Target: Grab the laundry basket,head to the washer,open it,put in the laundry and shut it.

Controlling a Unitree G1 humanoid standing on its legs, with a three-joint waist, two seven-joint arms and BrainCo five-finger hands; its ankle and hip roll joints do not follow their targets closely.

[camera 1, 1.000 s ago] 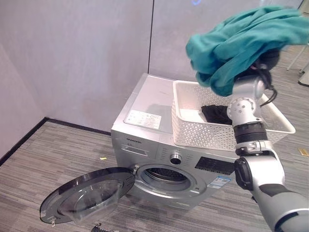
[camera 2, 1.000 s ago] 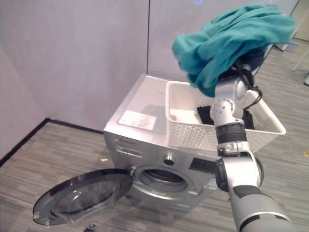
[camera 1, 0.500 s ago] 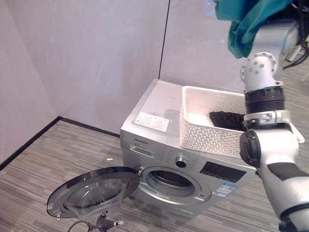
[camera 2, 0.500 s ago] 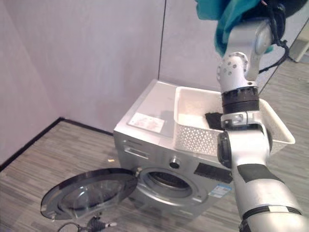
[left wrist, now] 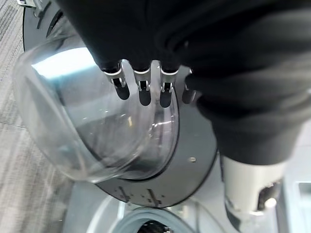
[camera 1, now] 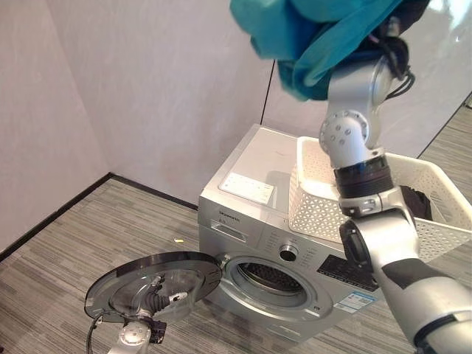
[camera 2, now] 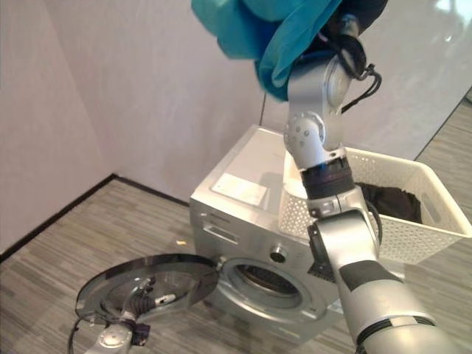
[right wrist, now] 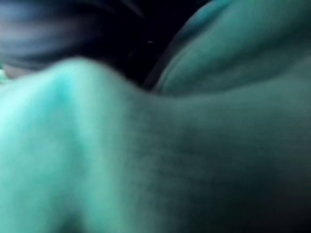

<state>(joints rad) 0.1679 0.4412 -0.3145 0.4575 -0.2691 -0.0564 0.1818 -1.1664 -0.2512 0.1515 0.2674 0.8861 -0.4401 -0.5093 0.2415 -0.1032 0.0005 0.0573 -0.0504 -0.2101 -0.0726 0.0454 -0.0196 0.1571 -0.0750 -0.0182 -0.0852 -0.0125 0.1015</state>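
Left eye view has the right hand (camera 1: 394, 18) raised high above the washer (camera 1: 251, 214), wrapped in a teal garment (camera 1: 310, 33), so I cannot tell how its fingers sit. A white laundry basket (camera 1: 317, 210) sits on the washer's top toward its right edge, holding dark clothing (camera 1: 419, 203). Left hand (left wrist: 141, 85) hangs with fingers straight and slightly apart beside the swung-open door (camera 1: 151, 284).

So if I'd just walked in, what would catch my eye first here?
Probably the bunched teal cloth, lifted high above the silver front-loading washing machine at the end of the robot's raised right arm. Next, the washer's round glass door, swung wide open near the floor, with the left hand close against its glass. A white perforated plastic laundry basket sits on top of the washer with dark clothing inside.
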